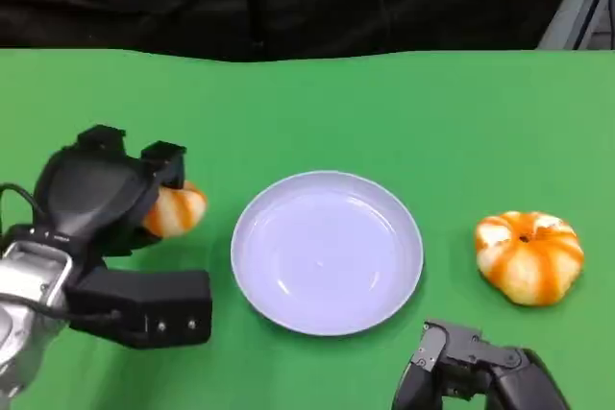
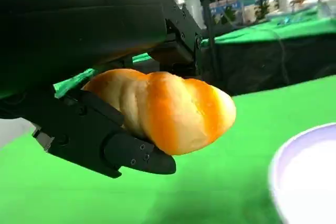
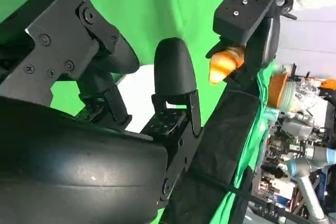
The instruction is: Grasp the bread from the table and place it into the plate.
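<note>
My left hand [image 1: 96, 204] grips a golden twisted bread roll [image 1: 175, 209] and holds it above the green table, just left of the white plate [image 1: 327, 252]. In the left wrist view the roll [image 2: 168, 109] sits between black fingers [image 2: 113, 145], with the plate rim [image 2: 286, 174] a short way beyond it. Across the table, the right wrist view catches the same roll [image 3: 224, 62] held in the left hand [image 3: 252, 14]. My right hand [image 1: 476, 372] hovers above the table at the front right, holding nothing, its fingers [image 3: 173, 72] apart.
An orange-and-white striped round bun [image 1: 528, 256] lies on the table right of the plate. The green table ends at a dark backdrop at the far edge. A metal stand [image 1: 581, 7] stands at the back right.
</note>
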Robot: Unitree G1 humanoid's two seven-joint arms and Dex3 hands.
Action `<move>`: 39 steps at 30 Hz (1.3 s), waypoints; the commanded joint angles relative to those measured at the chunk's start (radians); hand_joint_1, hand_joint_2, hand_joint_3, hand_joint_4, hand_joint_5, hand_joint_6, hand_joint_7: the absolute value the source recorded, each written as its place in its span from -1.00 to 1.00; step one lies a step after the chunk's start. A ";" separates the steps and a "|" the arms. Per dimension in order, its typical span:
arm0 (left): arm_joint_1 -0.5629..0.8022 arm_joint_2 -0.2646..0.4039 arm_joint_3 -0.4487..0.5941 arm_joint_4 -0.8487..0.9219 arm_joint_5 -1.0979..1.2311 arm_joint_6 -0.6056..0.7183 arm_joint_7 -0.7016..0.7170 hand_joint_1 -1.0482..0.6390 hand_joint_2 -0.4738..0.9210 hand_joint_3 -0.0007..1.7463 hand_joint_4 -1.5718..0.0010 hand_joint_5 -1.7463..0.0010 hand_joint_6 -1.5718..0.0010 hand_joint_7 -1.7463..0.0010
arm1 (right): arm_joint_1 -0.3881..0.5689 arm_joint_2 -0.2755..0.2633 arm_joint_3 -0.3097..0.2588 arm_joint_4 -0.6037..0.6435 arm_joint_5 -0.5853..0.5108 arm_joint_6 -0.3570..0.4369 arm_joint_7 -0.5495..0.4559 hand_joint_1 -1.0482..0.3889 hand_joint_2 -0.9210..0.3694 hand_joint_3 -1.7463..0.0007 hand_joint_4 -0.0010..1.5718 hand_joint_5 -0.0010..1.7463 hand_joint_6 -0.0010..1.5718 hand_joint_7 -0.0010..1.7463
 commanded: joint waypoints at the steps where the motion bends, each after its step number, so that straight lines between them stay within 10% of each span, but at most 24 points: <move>1: 0.008 -0.031 0.031 -0.023 -0.037 -0.043 0.066 0.00 0.36 0.09 -0.16 -1.00 0.09 -1.00 | 0.009 0.002 0.002 -0.024 0.004 0.009 -0.008 0.40 0.04 -0.75 0.17 0.87 0.01 0.61; 5: -0.007 -0.085 0.024 -0.015 -0.058 -0.105 0.110 -0.01 0.23 0.42 -0.20 -1.00 0.06 -1.00 | 0.011 0.006 0.000 -0.035 0.014 0.026 -0.005 0.45 -0.01 -0.73 0.13 0.92 -0.02 0.64; 16: -0.032 -0.220 0.003 -0.021 -0.065 -0.094 0.071 0.00 0.19 0.51 -0.23 -1.00 0.03 -1.00 | -0.006 0.012 0.001 -0.021 0.009 0.025 -0.010 0.47 -0.03 -0.72 0.12 0.94 -0.03 0.67; 38: -0.111 -0.404 -0.082 0.159 -0.054 0.007 0.061 0.04 0.17 0.49 -0.24 -1.00 0.02 -1.00 | 0.000 0.004 0.008 -0.023 0.006 0.013 -0.009 0.47 -0.05 -0.67 0.11 0.93 -0.04 0.65; 39: -0.110 -0.413 -0.082 0.156 -0.069 0.031 0.012 0.02 0.32 0.17 -0.03 -1.00 0.09 -0.66 | -0.002 0.006 0.010 -0.021 0.004 0.013 -0.011 0.48 -0.04 -0.68 0.11 0.92 -0.04 0.65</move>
